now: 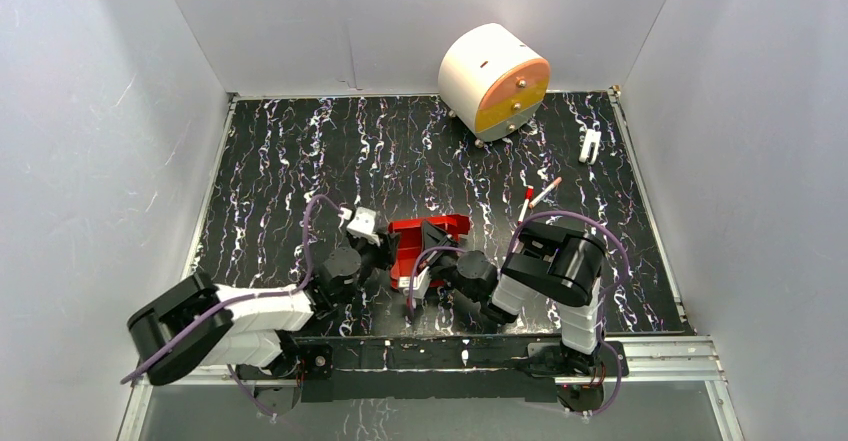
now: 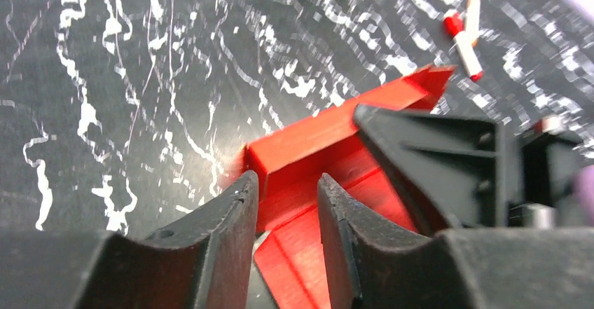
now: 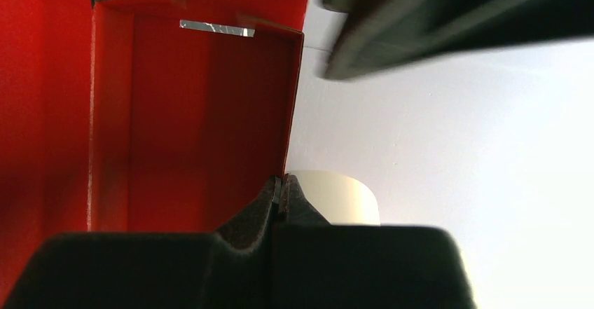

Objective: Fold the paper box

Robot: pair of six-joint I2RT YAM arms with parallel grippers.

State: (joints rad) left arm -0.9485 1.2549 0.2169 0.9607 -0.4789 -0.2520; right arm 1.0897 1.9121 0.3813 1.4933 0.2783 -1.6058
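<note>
Table (image 1: 300, 161): black with white marbling, spread out under both tools, with pale walls standing on three sides.

Drum (image 1: 493, 81): large, white with an orange and yellow face. It sits at the back of the table, well beyond both tools and off towards the right tool's side. Its pale curve also shows behind the right tool's tips in the right wrist view (image 3: 336, 197).

Paper box (image 1: 404, 249): bright red thin card, partly folded up with walls standing and the inside open. It lies on the table between the two tools, right at the tips of both. From the left wrist (image 2: 308, 141) a red corner and one long wall run away from the tool. From the right wrist (image 3: 196, 113) the red inside fills the space to the left of the tips.

Left tool (image 2: 287, 183): fingers partly apart, a clear gap between them, with red card showing in that gap. I cannot tell whether either finger touches the card, and nothing looks pinched. From above (image 1: 385, 253) it is at the box's left edge.

Right tool (image 3: 281, 190): fingers pressed together, and the edge of a red box wall runs down into the tips, so it has the card nipped. From above (image 1: 432, 236) it reaches over the box.

Pens (image 1: 535, 198): two small white ones with red caps, lying crossed on the table near the right tool, just beyond it.

White clip (image 1: 590, 145): small, far beyond the right tool, near the right wall.
</note>
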